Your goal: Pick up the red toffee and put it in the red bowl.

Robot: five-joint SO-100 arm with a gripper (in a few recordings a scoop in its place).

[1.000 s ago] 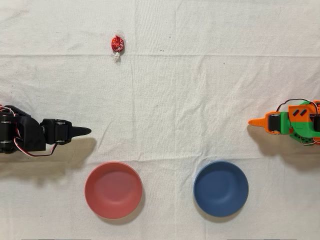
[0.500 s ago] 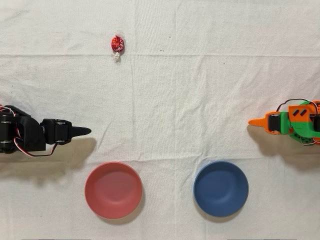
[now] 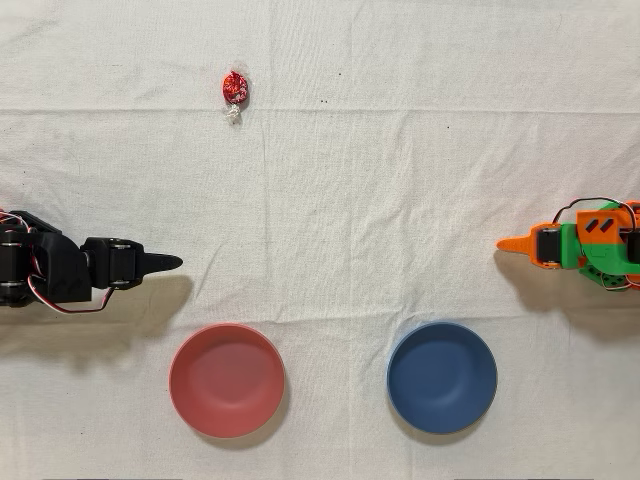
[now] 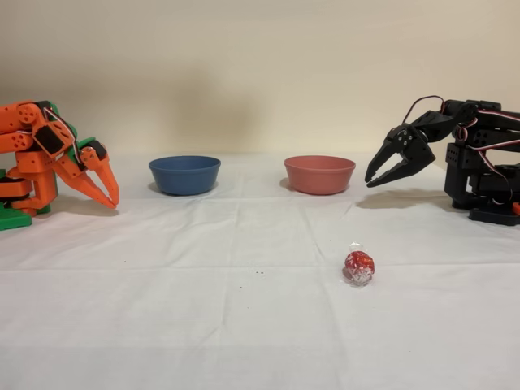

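In the fixed view the black arm's pincer (image 4: 372,180) is seen raised above the white cloth (image 4: 203,309), its two fingers shut and nothing gripped between them. In the overhead view the pincer (image 3: 172,262) is pointed toward the picture's right. The red toffee (image 3: 234,89) is found lying on the cloth well apart from the pincer, toward the top of the overhead view. The red bowl (image 3: 227,380) is placed near the pincer, just below its tip in that view, with a dark blue bowl (image 3: 442,377) further to the right. An idle orange arm (image 3: 580,245) is seen opposite.
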